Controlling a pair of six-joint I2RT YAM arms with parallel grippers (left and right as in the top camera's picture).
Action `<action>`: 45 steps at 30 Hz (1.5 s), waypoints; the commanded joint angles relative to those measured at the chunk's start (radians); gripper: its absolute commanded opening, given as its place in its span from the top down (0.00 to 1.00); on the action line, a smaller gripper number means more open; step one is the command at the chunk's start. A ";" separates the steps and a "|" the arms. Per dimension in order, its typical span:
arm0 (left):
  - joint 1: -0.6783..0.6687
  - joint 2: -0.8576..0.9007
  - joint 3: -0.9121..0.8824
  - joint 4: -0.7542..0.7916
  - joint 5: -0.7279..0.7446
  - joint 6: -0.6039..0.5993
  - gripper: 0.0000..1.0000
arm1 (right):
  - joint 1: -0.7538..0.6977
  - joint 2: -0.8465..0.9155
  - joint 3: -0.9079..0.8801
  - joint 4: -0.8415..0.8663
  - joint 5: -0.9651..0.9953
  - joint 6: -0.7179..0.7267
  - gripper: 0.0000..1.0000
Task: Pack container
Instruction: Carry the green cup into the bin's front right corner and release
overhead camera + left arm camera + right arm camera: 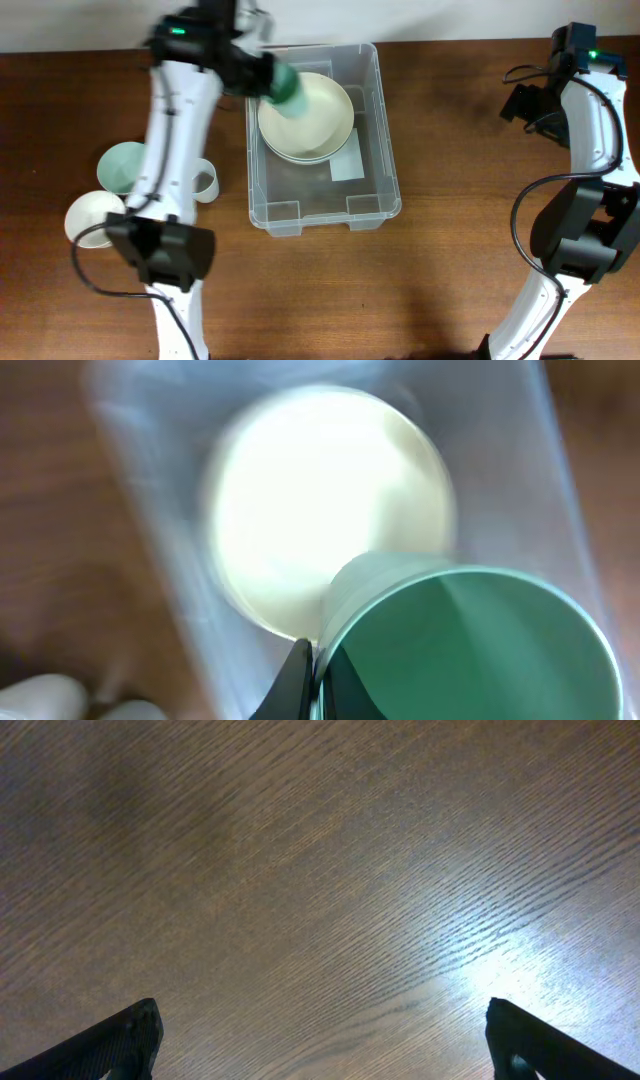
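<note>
Left tool (pixel 315 675) clamped on green cup (pixel 470 650), apparently by its rim (view blurred), above cream bowl (pixel 310 115) inside clear container (pixel 375 190) at table (pixel 300 870) centre. Right tool (pixel 320 1040) jaws wide apart over table, well right of container.

L claw (pixel 271 81) holds grn cup (pixel 292 93) over cream bowl (pixel 318 122) in clear container (pixel 376 192).

— How many bowls?
— Three: a cream bowl (pixel 305 118) beneath the left gripper (pixel 316 678), and a pale green bowl (pixel 120 165) and a white bowl (pixel 88 215) well apart from its fingers.
— Cups?
— Three: a green cup (pixel 470 650) pinched at those fingers, and a white cup (pixel 206 183) and a cream cup away from them.
— Bins?
— One container (pixel 380 180).
</note>
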 commanded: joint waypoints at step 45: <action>-0.351 0.006 -0.417 0.200 -0.073 0.084 0.99 | -0.005 0.000 0.002 0.001 0.005 0.005 0.01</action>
